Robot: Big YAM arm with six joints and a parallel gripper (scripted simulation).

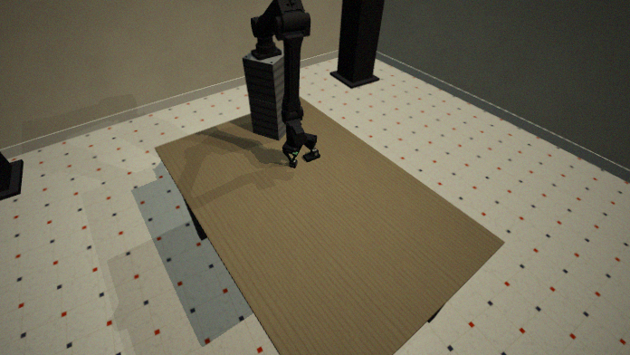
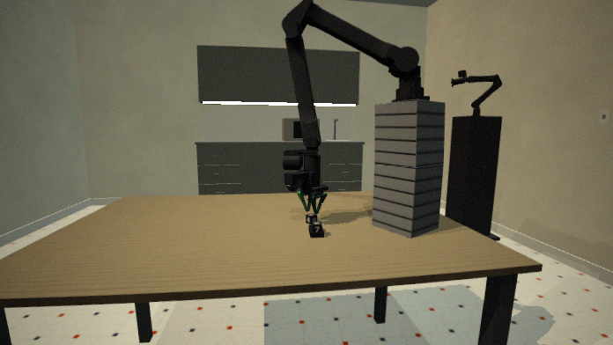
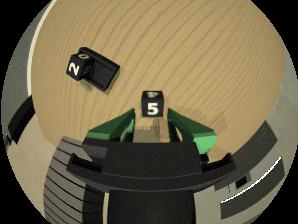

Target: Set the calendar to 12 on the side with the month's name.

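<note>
A small black cube (image 3: pixel 153 108) (image 2: pixel 311 217) with a white 5 on top stands on the wooden table (image 1: pixel 344 235) (image 2: pixel 176 246), outside the tray. My gripper (image 3: pixel 153 123) (image 2: pixel 312 213) (image 1: pixel 293 159) hangs straight over it, partly open. Its green fingertips are level with the cube's top, one on each side, and do not clamp it. The black tray (image 3: pixel 104 74) (image 1: pixel 311 156) lies flat close beside the cube. It holds the other cube (image 3: pixel 75 67) (image 2: pixel 316 229), which shows a 2 on top and a 7 on the side facing the exterior camera. I cannot see the month's name.
The grey ribbed pedestal (image 1: pixel 264 95) (image 2: pixel 407 172) that carries the arm stands on the table just behind the tray. A tall black column (image 2: pixel 473 172) stands on the floor beyond the table's edge.
</note>
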